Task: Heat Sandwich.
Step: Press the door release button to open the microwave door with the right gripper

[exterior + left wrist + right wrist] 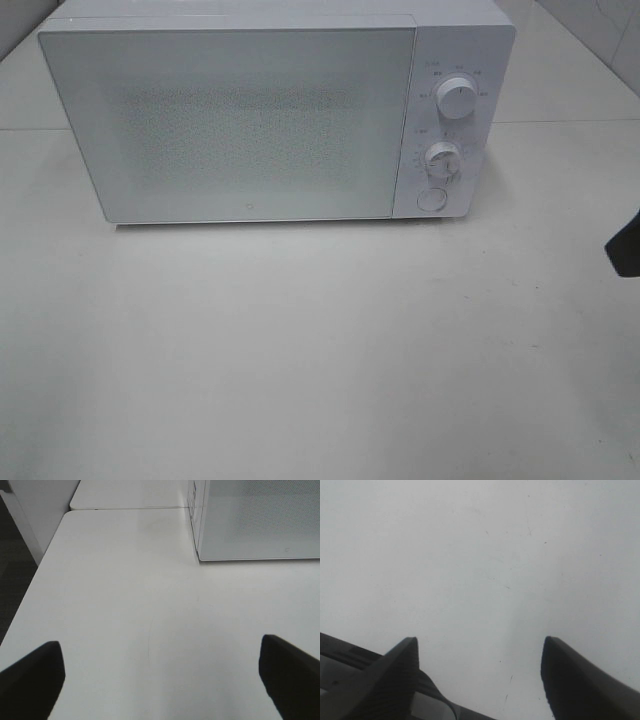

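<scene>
Microwave [240, 120] fills the high view, door shut on the white desk [300, 350], and no sandwich shows anywhere, though it may be behind that speckled door, while a dark sliver [625, 245] at the right edge is too cut off to name. Left wrist view: left hand [160, 647] spread wide and empty beside the oven's corner. Right wrist view: right hand [481, 640] released too, nothing in its grasp; I'd expect the sandwich light, soft and squashy, best pinched gently across its sides.
</scene>
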{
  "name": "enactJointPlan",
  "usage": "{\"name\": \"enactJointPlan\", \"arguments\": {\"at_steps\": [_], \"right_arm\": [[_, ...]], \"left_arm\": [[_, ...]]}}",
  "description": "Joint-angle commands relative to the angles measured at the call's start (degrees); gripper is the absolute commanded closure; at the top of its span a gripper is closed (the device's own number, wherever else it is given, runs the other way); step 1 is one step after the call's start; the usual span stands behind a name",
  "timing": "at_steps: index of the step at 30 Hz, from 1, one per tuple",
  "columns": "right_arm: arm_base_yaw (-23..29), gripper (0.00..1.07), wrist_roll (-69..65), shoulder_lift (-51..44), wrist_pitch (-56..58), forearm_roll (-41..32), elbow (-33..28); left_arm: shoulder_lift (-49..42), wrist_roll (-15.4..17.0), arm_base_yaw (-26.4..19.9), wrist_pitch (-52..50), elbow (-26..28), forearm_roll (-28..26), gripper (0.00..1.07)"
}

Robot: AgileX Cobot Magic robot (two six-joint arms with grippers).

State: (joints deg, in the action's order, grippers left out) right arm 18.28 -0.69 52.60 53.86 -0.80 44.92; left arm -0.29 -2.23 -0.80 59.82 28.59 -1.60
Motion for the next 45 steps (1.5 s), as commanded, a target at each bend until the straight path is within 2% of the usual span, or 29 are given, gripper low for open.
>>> {"name": "enactJointPlan", "arguments": {"at_steps": [1,17,20,21,28,33,45], "right_arm": [[-0.29,0.39,0.69,-4.58,2.01,0.46,-1.15],[-0.34,0.39,0.69,-36.67,8.25,0.8,-10.49],[-0.97,0.39,0.69,-39.42,8.37,0.8,-11.75],[-3.21,0.39,0.69,-41.88,8.54,0.8,-12.89],[-8.94,0.39,0.69,-49.27,6.36,0.4,-15.64],[-9.0,0.39,0.69,-54.03,5.79,0.8,-15.99],[-9.0,0.39,0.69,-54.37,5.79,0.8,-15.99]], "left_arm": [[-1.49,0.0,0.0,-0.46,-0.17,-0.29,0.07],[-1.49,0.0,0.0,-0.46,-0.17,-0.29,0.07],[-1.49,0.0,0.0,-0.46,-0.17,-0.29,0.07],[-1.49,0.0,0.0,-0.46,-0.17,-0.29,0.07],[-1.49,0.0,0.0,-0.46,-0.17,-0.29,0.07],[-1.49,0.0,0.0,-0.46,-0.17,-0.29,0.07],[-1.43,0.0,0.0,-0.46,-0.17,-0.34,0.07]]}}
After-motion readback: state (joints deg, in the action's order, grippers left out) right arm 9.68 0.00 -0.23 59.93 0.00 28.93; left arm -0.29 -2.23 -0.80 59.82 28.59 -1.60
